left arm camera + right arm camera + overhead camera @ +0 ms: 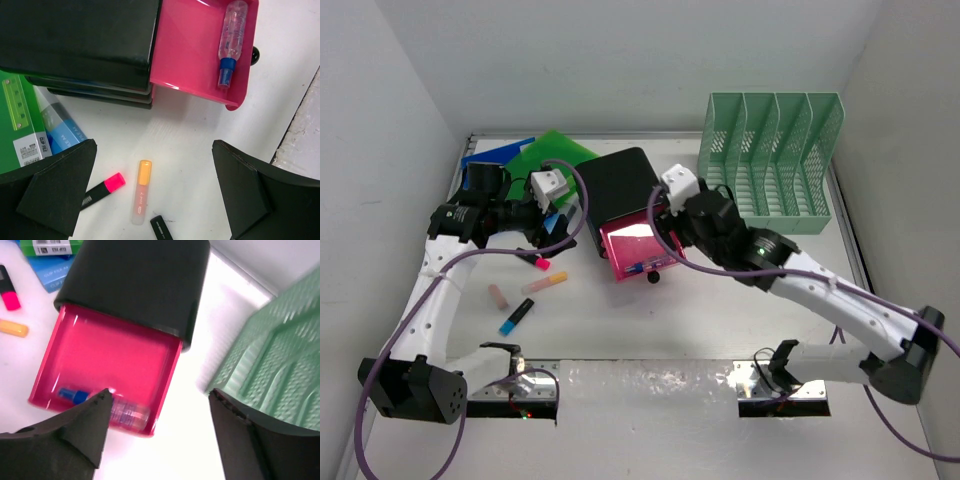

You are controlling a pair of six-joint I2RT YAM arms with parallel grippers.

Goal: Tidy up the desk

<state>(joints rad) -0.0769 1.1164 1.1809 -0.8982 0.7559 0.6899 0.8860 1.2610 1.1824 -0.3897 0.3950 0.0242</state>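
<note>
The desk (650,325) looked stiff, smooth, too big to grip — only the loose markers (544,283) at its near left and the small bottle in the open drawer suited a pinch; left gripper (152,187) and right gripper (160,435) stood released.

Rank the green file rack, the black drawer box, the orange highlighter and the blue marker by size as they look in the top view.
1. green file rack
2. black drawer box
3. orange highlighter and blue marker: they look about alike, so I won't rank one over the other.
</note>
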